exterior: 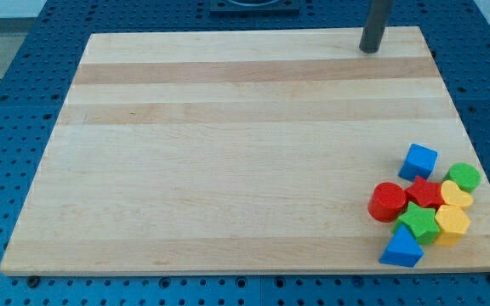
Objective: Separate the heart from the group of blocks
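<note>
Pale wooden board [228, 153], made of glued strips, fills most of the view and rests on a blue perforated table [24, 51]. Going from the view's left to its right, the left and middle of the board hold no blocks. At the view's top right, a straight dark rod comes down to the board near its far edge; my tip [368, 50] sits there, touching no block. This arm has no gripper, so there is nothing to open or close and nothing is held.

Every block is crowded into the view's bottom right corner, each touching or almost touching its neighbours. From the cluster's left: a red cylinder [388, 202], then a blue triangle [402, 249] below it, a green star [418, 223], a red star [425, 193] and a blue cube [418, 161] at the cluster's top. Further right lie a yellow heart [457, 195], a yellow hexagon-like block [452, 224] just below it, and a green cylinder [464, 177] at the right edge.

The heart lies well apart from my tip, toward the view's bottom and somewhat to the right. It is hemmed in: red star on its left, green cylinder above, yellow block below. Its right side, facing the board's edge, looks the only free one.
</note>
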